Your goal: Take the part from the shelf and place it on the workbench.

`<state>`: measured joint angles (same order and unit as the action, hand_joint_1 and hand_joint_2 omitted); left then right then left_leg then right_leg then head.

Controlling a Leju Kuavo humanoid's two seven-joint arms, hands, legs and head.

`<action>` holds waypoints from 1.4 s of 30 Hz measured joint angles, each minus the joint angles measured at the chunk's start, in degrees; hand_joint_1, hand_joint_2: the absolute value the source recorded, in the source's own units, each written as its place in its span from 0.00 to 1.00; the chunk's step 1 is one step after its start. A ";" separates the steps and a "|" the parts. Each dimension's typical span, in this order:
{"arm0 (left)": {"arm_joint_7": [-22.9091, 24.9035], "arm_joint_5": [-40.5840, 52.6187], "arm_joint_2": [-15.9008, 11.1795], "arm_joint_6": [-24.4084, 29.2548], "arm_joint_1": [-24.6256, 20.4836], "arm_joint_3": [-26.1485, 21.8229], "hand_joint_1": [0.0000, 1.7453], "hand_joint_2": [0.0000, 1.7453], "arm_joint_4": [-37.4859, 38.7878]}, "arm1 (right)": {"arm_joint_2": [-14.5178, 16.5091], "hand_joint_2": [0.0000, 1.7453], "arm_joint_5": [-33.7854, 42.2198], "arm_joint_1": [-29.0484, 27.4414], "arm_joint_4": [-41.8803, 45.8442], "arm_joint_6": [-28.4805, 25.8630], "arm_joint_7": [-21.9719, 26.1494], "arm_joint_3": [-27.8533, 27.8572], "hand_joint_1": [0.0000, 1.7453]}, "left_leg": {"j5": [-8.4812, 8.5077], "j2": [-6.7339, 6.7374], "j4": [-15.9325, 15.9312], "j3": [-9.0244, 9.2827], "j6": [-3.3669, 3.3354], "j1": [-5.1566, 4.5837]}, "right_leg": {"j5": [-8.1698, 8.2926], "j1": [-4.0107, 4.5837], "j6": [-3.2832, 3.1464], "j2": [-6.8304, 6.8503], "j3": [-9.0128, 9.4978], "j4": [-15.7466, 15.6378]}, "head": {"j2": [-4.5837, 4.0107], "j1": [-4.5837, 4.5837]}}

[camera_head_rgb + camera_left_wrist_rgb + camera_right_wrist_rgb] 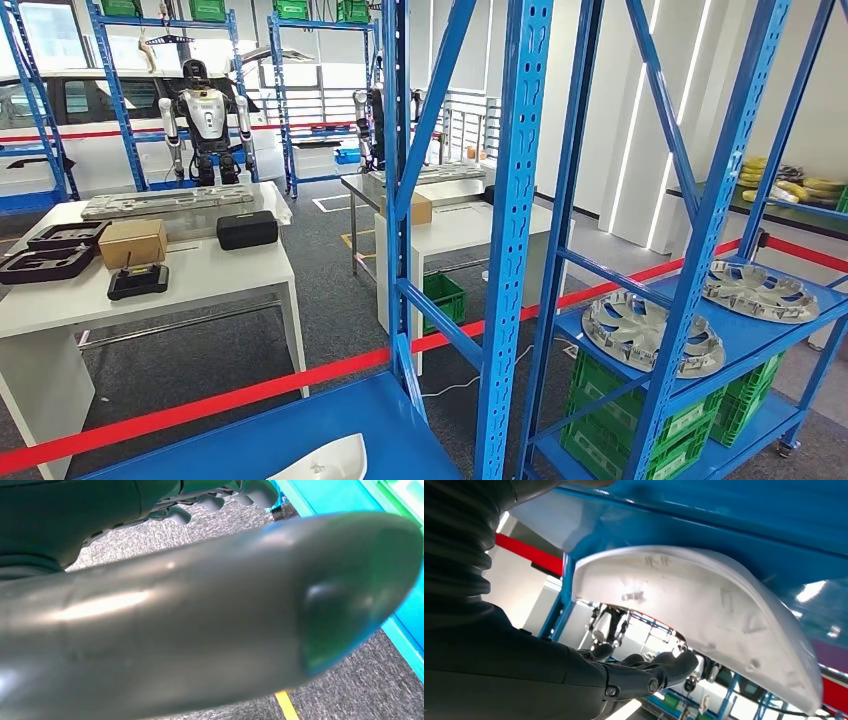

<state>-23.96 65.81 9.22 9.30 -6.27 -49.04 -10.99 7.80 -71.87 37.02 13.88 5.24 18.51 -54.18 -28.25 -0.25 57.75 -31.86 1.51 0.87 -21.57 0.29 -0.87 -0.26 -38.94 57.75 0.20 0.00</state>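
One white part on blue shelf; grey carpet beyond

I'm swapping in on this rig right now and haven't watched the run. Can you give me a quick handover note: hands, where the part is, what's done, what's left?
Right hand: fingers apart, close beside the white part, not gripping it.
Left hand: thumb close to the camera over grey carpet; whether it is open or closed cannot be told.
White part: lies on the blue shelf in front of the robot, at the near edge in the head view.
Workbench: white table beyond the red barrier tape, ahead to the left.
Done: hand brought up to the part.
Left: grasp, lift, carry, place on the workbench.
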 joint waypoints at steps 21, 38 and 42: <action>-1.16 0.74 0.14 1.09 -0.08 0.58 0.00 0.00 0.00 | -3.34 1.00 2.27 -1.84 -0.31 2.29 -0.38 2.76 0.92 | -0.04 0.01 0.00 -0.25 -0.04 0.00 | -0.02 0.00 0.01 0.00 0.00 -0.01 | 0.00 0.01; -1.05 0.89 0.48 1.18 -0.06 0.67 0.00 0.00 0.04 | -3.56 1.00 3.05 -1.79 -0.31 2.85 0.13 3.99 0.93 | -0.06 0.01 0.00 -0.33 -0.08 -0.02 | -0.02 0.00 0.02 0.00 0.05 -0.01 | 0.00 0.02; -1.32 0.86 0.48 1.18 -0.07 0.67 0.00 0.00 0.04 | -3.56 1.00 3.04 -1.79 -0.31 2.85 0.13 4.12 0.91 | -0.06 0.01 0.00 -0.32 -0.08 -0.02 | -0.02 0.00 0.02 0.00 0.05 -0.01 | 0.00 0.01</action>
<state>-25.28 66.67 9.70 10.48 -6.34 -48.37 -10.95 4.24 -68.83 35.23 13.57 8.09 18.64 -50.06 -28.31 -0.23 57.75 -32.18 1.44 0.85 -21.59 0.29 -0.85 -0.27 -38.89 57.74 0.20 0.01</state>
